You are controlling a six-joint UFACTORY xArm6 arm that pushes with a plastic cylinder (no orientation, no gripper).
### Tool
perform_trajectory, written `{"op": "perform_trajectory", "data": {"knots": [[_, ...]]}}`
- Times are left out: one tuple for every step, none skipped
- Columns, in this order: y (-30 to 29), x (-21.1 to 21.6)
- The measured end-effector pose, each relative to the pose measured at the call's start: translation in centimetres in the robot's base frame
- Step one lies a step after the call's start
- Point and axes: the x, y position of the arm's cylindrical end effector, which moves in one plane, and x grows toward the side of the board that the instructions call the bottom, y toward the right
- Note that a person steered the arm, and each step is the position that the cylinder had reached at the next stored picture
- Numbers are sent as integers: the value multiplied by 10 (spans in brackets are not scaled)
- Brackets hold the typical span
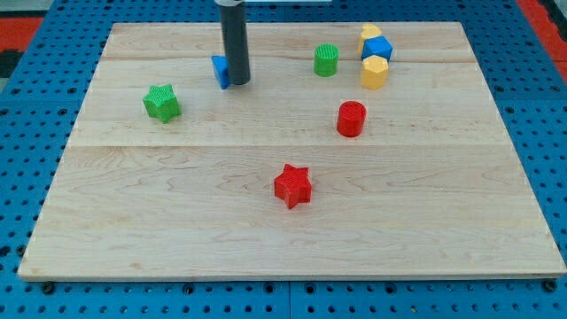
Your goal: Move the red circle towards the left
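Observation:
The red circle (pixel 351 118) is a short red cylinder standing right of the board's middle. My tip (pixel 238 82) is at the view's upper left of it, well apart, touching the right side of a small blue block (pixel 220 70) that the rod partly hides. The rod rises straight up out of the view's top.
A red star (pixel 292 185) lies below the middle. A green star (pixel 161 102) is at the left. A green cylinder (pixel 326 60) stands at the top. A yellow block (pixel 370 35), a blue block (pixel 378 49) and a yellow hexagon (pixel 374 72) cluster at the top right. The wooden board (pixel 133 204) lies on a blue pegboard.

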Motion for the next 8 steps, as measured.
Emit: {"op": "perform_trajectory", "data": {"knots": [[76,26],[96,107],[164,192],[151,202],[238,163],[201,112],[169,110],[216,100]]}}
